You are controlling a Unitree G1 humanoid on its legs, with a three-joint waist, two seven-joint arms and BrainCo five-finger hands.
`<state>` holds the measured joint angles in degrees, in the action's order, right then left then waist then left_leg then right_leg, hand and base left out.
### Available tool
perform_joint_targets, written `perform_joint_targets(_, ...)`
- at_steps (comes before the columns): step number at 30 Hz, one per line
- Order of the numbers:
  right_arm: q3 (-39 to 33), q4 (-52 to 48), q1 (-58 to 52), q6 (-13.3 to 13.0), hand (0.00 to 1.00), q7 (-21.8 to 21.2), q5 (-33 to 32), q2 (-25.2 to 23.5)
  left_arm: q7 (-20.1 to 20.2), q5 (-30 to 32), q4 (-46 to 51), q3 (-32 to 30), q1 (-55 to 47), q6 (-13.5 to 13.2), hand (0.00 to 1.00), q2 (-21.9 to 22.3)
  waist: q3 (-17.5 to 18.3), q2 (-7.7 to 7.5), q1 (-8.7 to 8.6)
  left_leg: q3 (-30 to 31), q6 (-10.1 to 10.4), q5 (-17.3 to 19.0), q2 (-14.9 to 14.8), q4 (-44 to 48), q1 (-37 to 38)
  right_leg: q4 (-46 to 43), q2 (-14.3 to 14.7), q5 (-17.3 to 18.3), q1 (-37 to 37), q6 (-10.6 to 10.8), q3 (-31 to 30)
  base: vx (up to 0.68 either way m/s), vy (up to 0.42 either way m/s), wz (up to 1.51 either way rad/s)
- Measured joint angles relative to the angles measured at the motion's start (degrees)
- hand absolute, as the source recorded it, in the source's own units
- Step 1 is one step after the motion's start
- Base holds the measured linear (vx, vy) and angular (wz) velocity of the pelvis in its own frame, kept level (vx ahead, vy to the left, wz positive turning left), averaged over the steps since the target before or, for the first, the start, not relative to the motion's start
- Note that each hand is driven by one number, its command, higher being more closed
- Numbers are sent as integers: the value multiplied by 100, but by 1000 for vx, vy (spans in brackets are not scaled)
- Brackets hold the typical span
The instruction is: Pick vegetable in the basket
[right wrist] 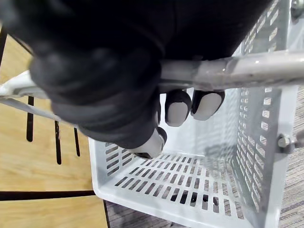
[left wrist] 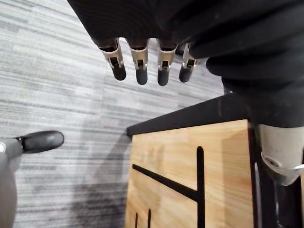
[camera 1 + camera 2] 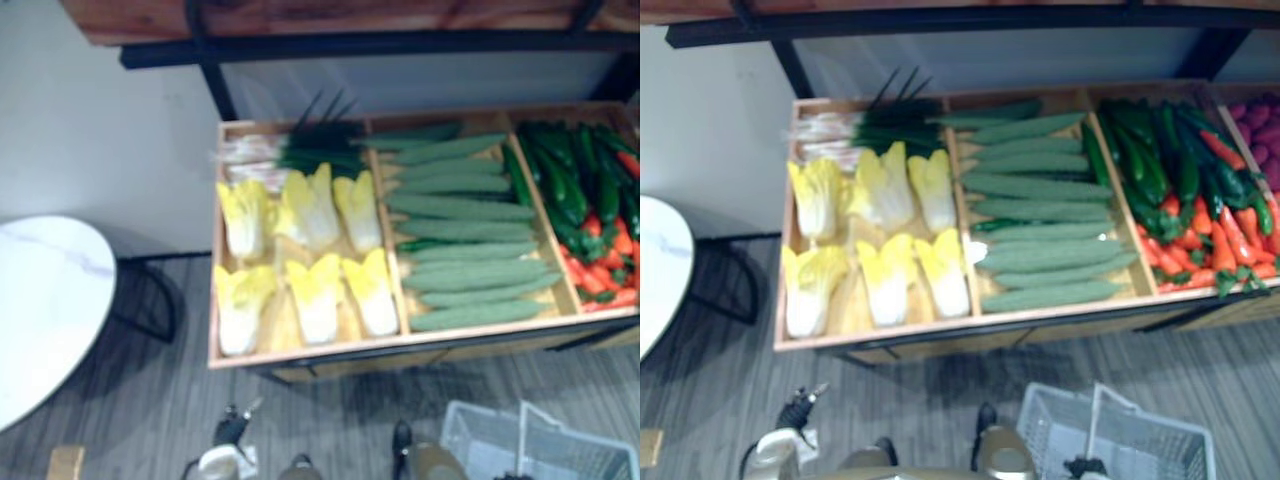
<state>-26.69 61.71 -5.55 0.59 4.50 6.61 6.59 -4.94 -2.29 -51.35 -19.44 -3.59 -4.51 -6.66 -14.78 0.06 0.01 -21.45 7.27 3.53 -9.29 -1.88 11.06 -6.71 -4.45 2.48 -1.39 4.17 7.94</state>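
Grey basket (image 3: 1052, 440); cucumbers (image 3: 1045, 215) in crate (image 3: 970, 321)

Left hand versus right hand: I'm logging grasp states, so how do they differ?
The left hand hangs with straight fingers, holding nothing; the right hand has fingers curled round the handle of the basket. The left hand is near a wooden panel; the right hand is over the empty basket. Both wear dark covers.

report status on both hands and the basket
Right hand shut on basket handle. Left hand open, empty, beside wooden stand. Basket bare inside; cucumbers, cabbages untouched. No blocker seen.
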Motion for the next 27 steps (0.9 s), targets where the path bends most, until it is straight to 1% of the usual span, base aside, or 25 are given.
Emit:
perform_joint_targets(1, 1, 0, -13, 0, 100, 0, 0, -1, -34, -72, 45, -74, -2, -6, 0, 0, 0, 0, 3, 2, 1, -4, 7, 0, -14, 98, -2, -52, 31, 13, 8, 2, 27, 4)
perform_joint_targets(3, -1, 1, -59, 1, 100, 15, 2, -10, -250, -669, 265, -364, -2, -95, 0, 0, 2, -1, 7, 30, -17, -21, 65, 4, -104, 479, -51, -274, 174, 51, 97, -27, 36, 16)
perform_joint_targets(4, -4, 1, -65, 3, 100, 20, 2, -10, -303, -798, 339, -442, -13, -146, 0, 1, 2, -1, 15, 32, -19, -22, 73, 4, -116, 558, -64, -320, 205, 60, 110, -62, 35, 19)
perform_joint_targets(5, -3, 2, -79, 8, 100, 29, 8, -10, -414, -1170, 466, -657, -34, -275, 0, 0, 3, -3, 29, 38, -23, -24, 89, 4, -123, 712, -82, -416, 288, 68, 137, -60, 25, 11)
perform_joint_targets(6, -3, 3, -87, 9, 100, 30, 12, -11, -454, -1323, 546, -788, -42, -305, 0, 0, 4, -4, 35, 43, -23, -25, 101, 4, -122, 766, -87, -451, 320, 76, 147, -89, 21, 14)
perform_joint_targets(8, -13, 3, -126, 10, 100, 34, 15, -11, -621, -1845, 977, -1276, -87, -481, 0, -4, 38, 1, 42, 167, -41, -36, 153, 2, -185, 926, -96, -554, 397, 78, 261, -98, -4, 24)
perform_joint_targets(9, -31, 3, -144, 9, 100, 36, 17, -12, -642, -2023, 1105, -1355, -93, -545, 0, -13, 53, 8, 44, 190, -45, -38, 154, -11, -205, 968, -97, -583, 409, 78, 287, -76, -14, 28)
perform_joint_targets(10, -81, 3, -166, 13, 100, 43, 17, -12, -676, -2290, 1354, -1523, -113, -671, 0, -36, 66, 22, 59, 196, -59, -45, 154, -68, -195, 1077, -95, -616, 472, 79, 330, -101, -21, 17)
perform_joint_targets(11, -159, 3, -206, 21, 100, 41, 17, -13, -734, -2578, 1565, -1688, -117, -762, 0, -66, 125, 26, 118, 196, -101, -74, 160, -108, -201, 1168, -91, -690, 495, 64, 384, -104, -24, 10)
perform_joint_targets(14, -227, -14, -303, 24, 100, 72, 14, 7, -845, -2853, 2006, -1879, -127, -937, 0, -155, 192, 58, 173, 225, -120, -85, 169, -117, -211, 1277, -79, -732, 579, 58, 427, -112, -38, 6)
perform_joint_targets(16, -219, -28, -335, 24, 100, 83, 14, 19, -902, -2834, 2270, -1857, -119, -940, 0, -174, 245, 76, 169, 274, -120, -83, 177, -118, -243, 1277, -86, -718, 569, 58, 445, -61, -18, 10)
perform_joint_targets(17, -213, -46, -364, 24, 100, 89, 14, 20, -1017, -2678, 2539, -1721, -109, -941, 0, -222, 281, 86, 162, 316, -129, -75, 180, -118, -287, 1278, -93, -717, 554, 60, 478, -43, -14, 14)
perform_joint_targets(18, -207, -51, -370, 24, 100, 97, 14, 21, -1087, -2448, 2836, -1454, -109, -944, 0, -281, 284, 88, 167, 323, -131, -79, 178, -117, -290, 1279, -93, -718, 558, 61, 485, -46, -14, 10)
perform_joint_targets(19, -202, -60, -370, 24, 100, 107, 14, 21, -1113, -2323, 2971, -1338, -109, -948, 0, -302, 287, 90, 166, 323, -131, -79, 176, -117, -291, 1281, -92, -718, 559, 61, 482, 0, 0, 0)
perform_joint_targets(20, -194, -75, -373, 23, 100, 128, 14, 21, -1138, -1941, 3250, -1012, -81, -937, 0, -303, 299, 98, 160, 315, -130, -78, 173, -116, -291, 1285, -90, -719, 557, 61, 472, -22, -8, -3)
perform_joint_targets(21, -191, -80, -381, 22, 100, 131, 14, 21, -1147, -1835, 3342, -856, -62, -934, 0, -301, 305, 101, 158, 314, -130, -78, 173, -116, -291, 1284, -90, -719, 556, 62, 470, 0, -4, -4)
perform_joint_targets(22, -183, -81, -395, 22, 100, 133, 14, 22, -1157, -1607, 3534, -512, -52, -917, 0, -288, 334, 106, 144, 309, -129, -78, 171, -116, -289, 1278, -88, -723, 549, 66, 461, 0, 0, 0)
perform_joint_targets(23, -177, -84, -405, 22, 100, 133, 14, 24, -1150, -1477, 3626, -346, -52, -903, 0, -265, 352, 109, 140, 307, -126, -78, 169, -117, -287, 1277, -87, -724, 547, 67, 449, 50, 7, -4)
perform_joint_targets(25, -146, -145, -431, 25, 100, 132, 14, 25, -1074, -1178, 3907, 140, -53, -867, 0, -123, 376, 123, 93, 286, -114, -87, 166, -107, -267, 1276, -81, -768, 545, 79, 410, 66, 11, -10)
perform_joint_targets(26, -113, -216, -429, 31, 100, 126, 16, 28, -983, -979, 3989, 395, -35, -861, 0, -31, 378, 127, 19, 256, -113, -84, 165, -106, -239, 1274, -76, -772, 547, 77, 388, 62, 11, -16)
perform_joint_targets(27, -82, -241, -427, 33, 100, 123, 17, 32, -944, -949, 3993, 544, -9, -846, 0, -15, 381, 133, -4, 201, -108, -80, 165, -108, -179, 1274, -73, -772, 549, 77, 353, 76, 14, -18)
